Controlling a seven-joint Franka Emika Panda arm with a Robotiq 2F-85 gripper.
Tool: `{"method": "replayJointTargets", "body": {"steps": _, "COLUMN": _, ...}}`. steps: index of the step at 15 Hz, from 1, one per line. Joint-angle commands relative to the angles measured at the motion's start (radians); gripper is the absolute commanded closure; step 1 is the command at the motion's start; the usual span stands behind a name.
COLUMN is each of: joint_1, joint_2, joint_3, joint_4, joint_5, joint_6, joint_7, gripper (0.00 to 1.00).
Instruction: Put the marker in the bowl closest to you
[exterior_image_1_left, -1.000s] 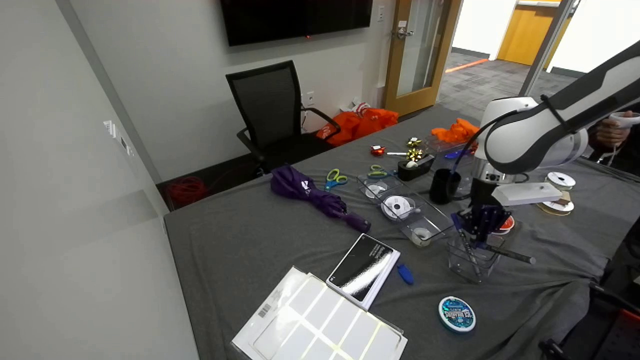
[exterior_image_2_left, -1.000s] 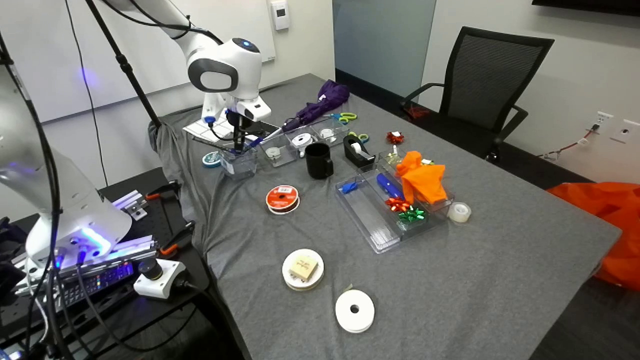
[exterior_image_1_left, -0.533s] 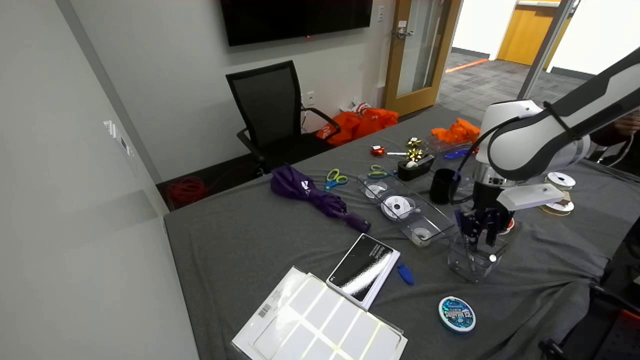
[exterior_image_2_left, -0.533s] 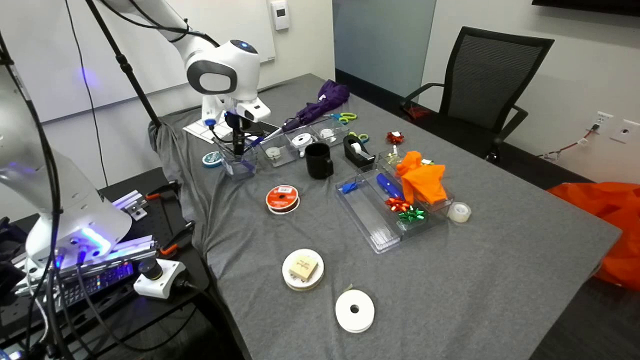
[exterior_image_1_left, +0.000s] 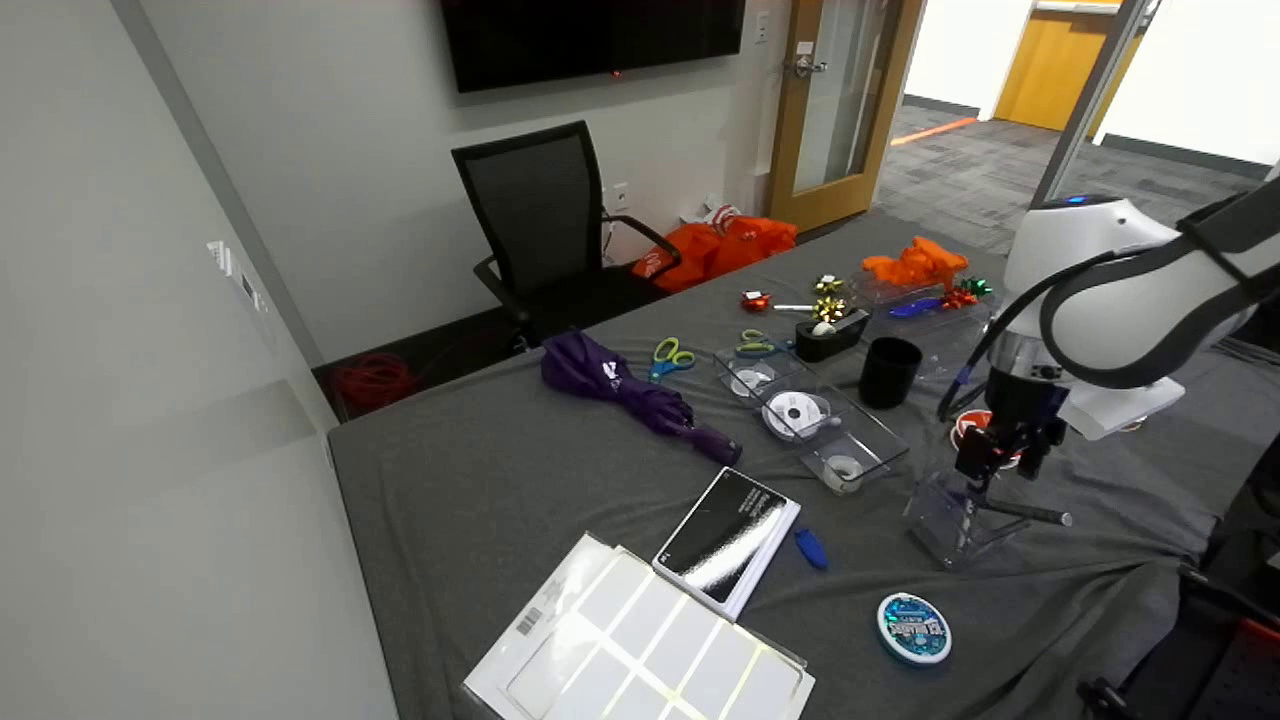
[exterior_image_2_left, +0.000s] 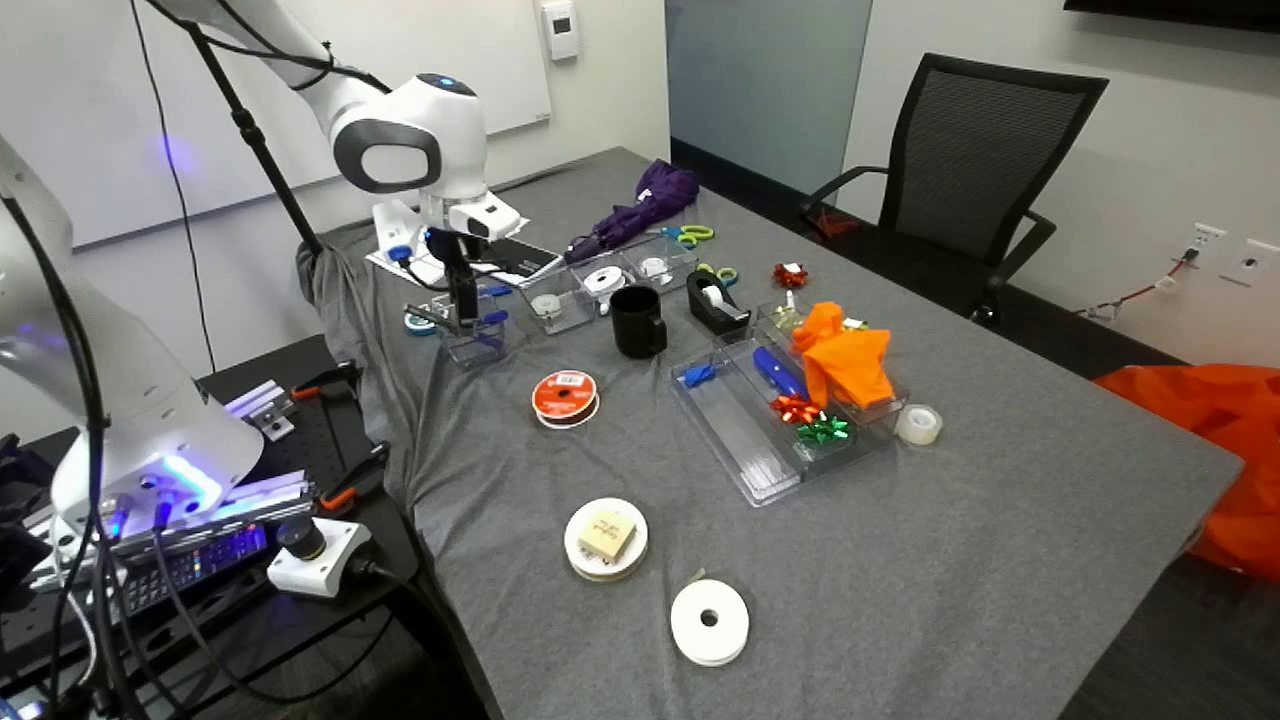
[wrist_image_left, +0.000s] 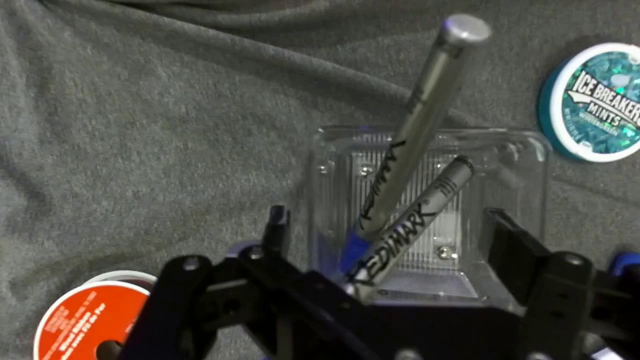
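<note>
In the wrist view my gripper (wrist_image_left: 388, 214) is open above a clear square container (wrist_image_left: 530, 150), its fingers far apart. A grey marker with a blue cap (wrist_image_left: 410, 135) leans between them, touching neither as far as I can see; its grey end rises past the rim. A second marker (wrist_image_left: 425, 215), lettered REDIMARK, lies slanted inside the container. In an exterior view the leaning marker (exterior_image_1_left: 1030, 513) juts out over the rim of the container (exterior_image_1_left: 935, 535). The bowl is out of view; the orange-red round thing is a ribbon spool (wrist_image_left: 85, 320).
A mint tin (wrist_image_left: 600, 102) stands close to the container. A black cup (exterior_image_2_left: 637, 320) and a clear divided tray (exterior_image_1_left: 866, 440) with white spools are near it. The black-covered box (exterior_image_1_left: 725, 540) and white sheets (exterior_image_1_left: 640, 650) lie farther along the table.
A second ago my gripper was shut on the marker over the container. It has opened, let the marker go and drawn back a little; the marker swung round and the container shifted slightly.
</note>
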Motion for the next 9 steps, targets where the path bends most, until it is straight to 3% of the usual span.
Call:
{"method": "replayJointTargets", "body": {"steps": 1, "joint_1": -0.019, "joint_2": -0.176, "joint_3": 0.006, "joint_4": -0.135, "joint_5": -0.006, "joint_6": 0.037, "joint_7": -0.052, "gripper": 0.0}}
{"method": "replayJointTargets", "body": {"steps": 8, "joint_1": -0.018, "joint_2": -0.407, "joint_3": -0.005, "joint_4": -0.23, "joint_5": -0.005, "joint_6": 0.006, "joint_7": -0.062, "gripper": 0.0}}
{"method": "replayJointTargets", "body": {"steps": 9, "joint_1": -0.021, "joint_2": -0.39, "joint_3": -0.01, "joint_4": -0.179, "joint_5": -0.011, "joint_6": -0.024, "joint_7": -0.065, "gripper": 0.0}}
